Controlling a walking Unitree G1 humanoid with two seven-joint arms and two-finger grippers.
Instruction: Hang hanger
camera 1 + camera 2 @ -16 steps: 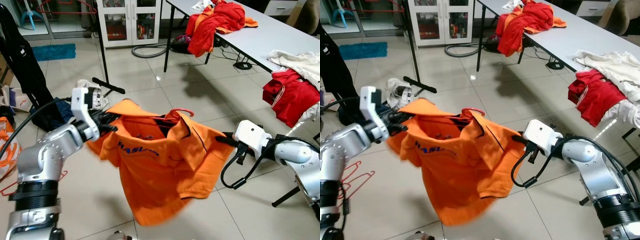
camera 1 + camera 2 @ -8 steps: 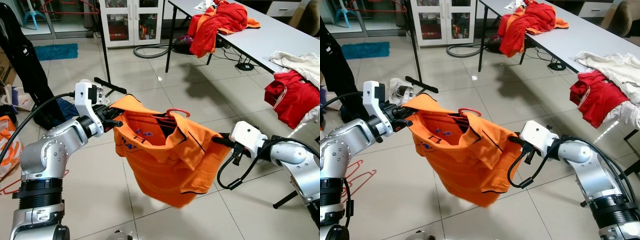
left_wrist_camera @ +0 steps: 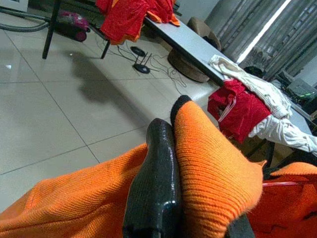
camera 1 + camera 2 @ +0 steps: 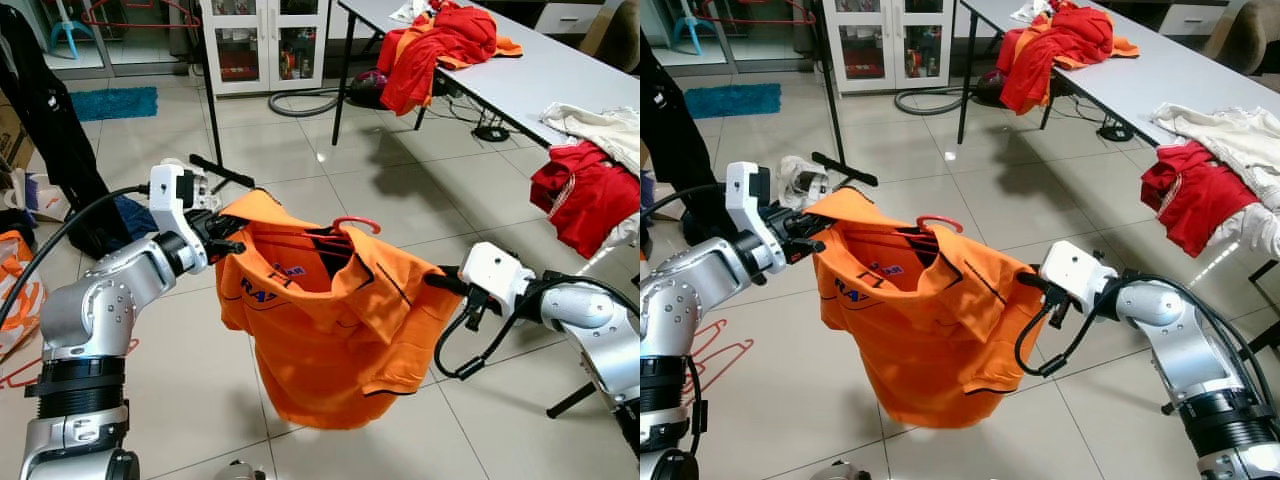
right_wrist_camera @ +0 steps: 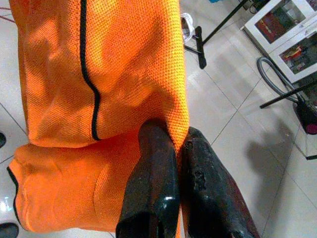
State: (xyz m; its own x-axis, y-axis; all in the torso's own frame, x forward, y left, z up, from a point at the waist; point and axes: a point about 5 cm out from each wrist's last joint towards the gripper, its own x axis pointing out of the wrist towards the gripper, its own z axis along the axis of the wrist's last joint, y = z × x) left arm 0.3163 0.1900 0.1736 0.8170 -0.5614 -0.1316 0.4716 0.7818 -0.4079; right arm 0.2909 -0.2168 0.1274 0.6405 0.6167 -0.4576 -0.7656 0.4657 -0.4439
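An orange polo shirt (image 4: pixel 330 330) with black trim hangs in the air before me, stretched between both arms. Inside its collar sits a red hanger (image 4: pixel 350 225), whose hook pokes up above the fabric. My left gripper (image 4: pixel 228 243) is shut on the shirt's left shoulder, and the left wrist view shows orange fabric (image 3: pixel 213 163) pinched beside a black finger (image 3: pixel 156 183). At the shirt's right shoulder my right gripper (image 4: pixel 443 284) is shut on the cloth, its fingers (image 5: pixel 153 193) pressed together on the orange knit (image 5: pixel 124 74).
A black clothes rack stand (image 4: pixel 215 170) rises behind the shirt on the tiled floor. A grey table (image 4: pixel 530 75) at the right carries red and orange clothes (image 4: pixel 435 45) and red and white garments (image 4: pixel 585 185). Dark clothing (image 4: pixel 45 130) hangs at the left. Red hangers (image 4: pixel 25 370) lie on the floor.
The shirt's lower part, swung up and bunched half a second ago, has dropped and now hangs longer. Both grippers keep their hold and have hardly moved.
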